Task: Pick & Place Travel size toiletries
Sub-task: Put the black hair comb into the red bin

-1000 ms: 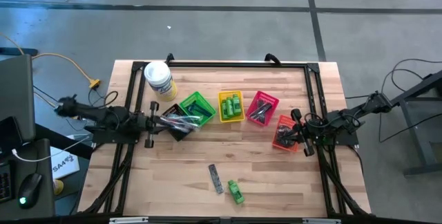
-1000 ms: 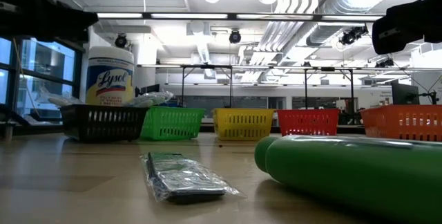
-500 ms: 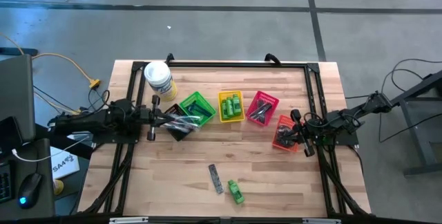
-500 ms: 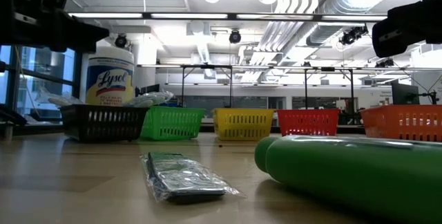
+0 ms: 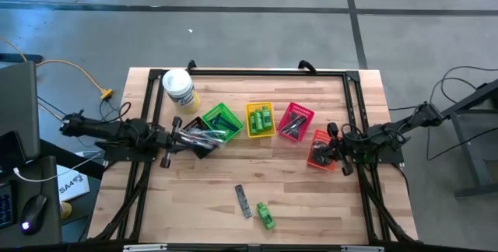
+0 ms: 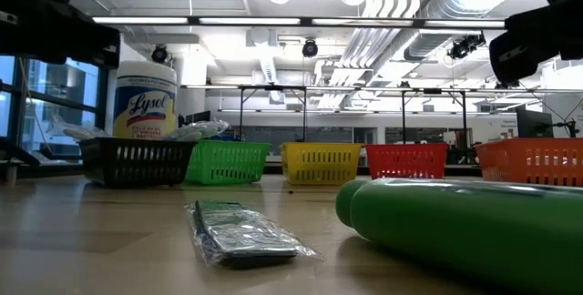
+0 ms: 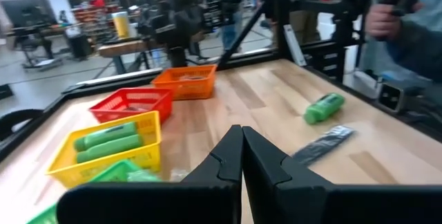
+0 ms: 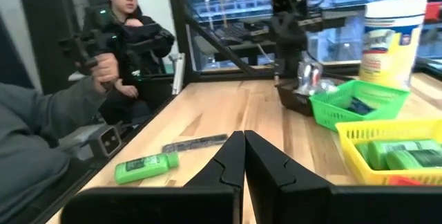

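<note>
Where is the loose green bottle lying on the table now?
In the high view, the green bottle lies on bare wood near the table's front edge, just right of the dark flat comb, apart from the row of baskets.

My table (image 5: 296,186) is light wood with pale stripes. My baskets sit in a row: a black one (image 5: 194,137), a green one (image 5: 220,122), a yellow one (image 5: 260,119), a red one (image 5: 296,120) and an orange one (image 5: 321,150). Bright green bottles (image 5: 261,117) lie in the yellow basket, and one green bottle (image 5: 267,216) lies by a dark comb (image 5: 243,201). The tub (image 5: 179,89) is white with a yellow label. My arms are black.
</note>
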Robot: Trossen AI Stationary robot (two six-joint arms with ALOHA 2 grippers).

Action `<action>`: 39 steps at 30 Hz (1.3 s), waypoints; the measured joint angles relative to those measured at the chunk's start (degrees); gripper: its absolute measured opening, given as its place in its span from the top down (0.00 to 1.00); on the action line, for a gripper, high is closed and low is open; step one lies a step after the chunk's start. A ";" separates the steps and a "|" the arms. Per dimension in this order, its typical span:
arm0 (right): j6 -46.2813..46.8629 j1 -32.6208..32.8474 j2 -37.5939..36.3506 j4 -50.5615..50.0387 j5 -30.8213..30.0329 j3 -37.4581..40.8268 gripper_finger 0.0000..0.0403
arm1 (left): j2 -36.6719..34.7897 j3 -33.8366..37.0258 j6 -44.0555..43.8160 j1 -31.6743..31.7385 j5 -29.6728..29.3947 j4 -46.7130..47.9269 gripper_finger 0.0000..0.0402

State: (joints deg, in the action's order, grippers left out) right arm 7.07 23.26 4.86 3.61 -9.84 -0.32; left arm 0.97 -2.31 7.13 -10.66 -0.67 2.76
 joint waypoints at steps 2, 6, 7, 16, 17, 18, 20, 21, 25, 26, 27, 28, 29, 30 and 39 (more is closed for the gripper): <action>0.67 0.00 1.47 1.24 -1.36 0.00 0.99 | 0.00 0.00 -0.09 -1.32 -0.20 0.02 1.00; 1.29 0.00 4.65 1.60 -3.71 0.00 0.99 | 0.00 0.00 -0.04 -2.18 -0.39 0.09 1.00; 1.69 -0.02 5.56 2.16 -3.81 0.00 0.99 | 0.00 0.00 -0.08 -2.12 -0.46 0.11 1.00; 1.43 -0.01 16.56 13.00 -4.24 0.00 0.99 | 0.00 0.04 -0.10 -2.12 -0.74 0.20 1.00; 1.14 -0.01 17.67 14.60 -4.90 0.00 0.99 | 0.00 0.04 -0.12 -2.12 -0.74 0.20 1.00; 0.76 -0.02 18.58 16.11 -5.46 0.00 0.99 | 0.00 0.04 -0.12 -2.12 -0.72 0.21 1.00; 0.37 -0.02 19.96 18.10 -5.92 0.00 0.99 | 0.00 0.04 -0.18 -2.12 -0.26 0.30 1.00; 0.33 0.00 20.43 18.74 -5.93 0.02 0.99 | 0.00 0.04 -0.34 -2.12 0.00 0.38 1.00; 0.30 -0.02 21.98 19.37 -5.89 0.00 0.99 | 0.00 0.04 -1.46 -2.12 0.32 0.45 1.00; 0.30 -0.02 22.34 19.31 -5.69 0.01 0.99 | 0.00 0.04 -1.63 -2.12 0.33 0.46 1.00; 0.28 -0.02 22.58 19.33 -5.22 0.00 0.99 | 0.00 0.04 -1.93 -2.12 0.33 0.46 1.00; 0.28 0.00 22.85 19.33 -4.78 0.02 0.99 | 0.01 0.04 -2.62 -2.12 0.35 0.46 1.00; 0.26 0.00 23.10 19.33 -4.67 0.02 0.99 | 0.01 0.04 -3.27 -2.12 0.35 0.47 1.00; 0.24 -0.02 23.42 19.36 -4.70 0.02 0.99 | 0.02 0.04 -3.91 -2.12 0.35 0.48 1.00; 4.18 0.37 27.38 23.55 -4.68 -0.42 0.99 | 0.02 0.07 -6.38 -2.12 0.46 0.51 1.00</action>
State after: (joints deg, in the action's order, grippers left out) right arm 11.25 23.64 32.24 27.16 -14.52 -0.74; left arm 0.99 -2.24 0.75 -12.78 -0.21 3.27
